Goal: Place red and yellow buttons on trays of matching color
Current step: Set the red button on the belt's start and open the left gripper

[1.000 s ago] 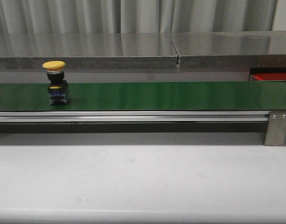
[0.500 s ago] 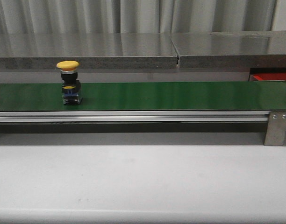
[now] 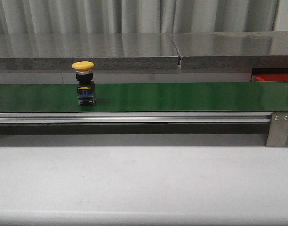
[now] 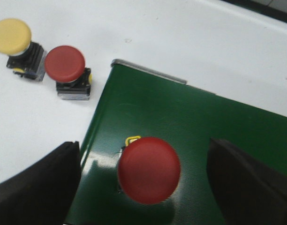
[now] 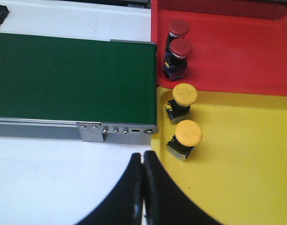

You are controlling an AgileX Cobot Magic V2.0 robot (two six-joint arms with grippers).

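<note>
On the green belt [image 3: 181,96] in your front view, a yellow button [image 3: 84,84] stands upright toward the left part, on its black base. At the far right a sliver of the red tray [image 3: 271,77] shows behind the belt's end.

Your left wrist view looks down on the belt's other end, where a red button [image 4: 149,169] sits on the green surface between the left fingers [image 4: 35,187], which are spread wide to either side of it and not touching it. Off the belt, on the white worktop [image 4: 190,42], a second red button [image 4: 66,68] and a yellow one [image 4: 14,40] stand just beside each other.

Your right wrist view shows the right fingers [image 5: 143,187] pressed together with nothing between them, hanging over the worktop near the belt's end bracket [image 5: 116,131]. The red tray holds two red buttons [image 5: 178,40], touching or nearly so, close to the belt's end. The yellow tray [image 5: 256,154] adjoins it and holds two yellow buttons [image 5: 185,117], one near the border with the red tray, the other just beside it.
</note>
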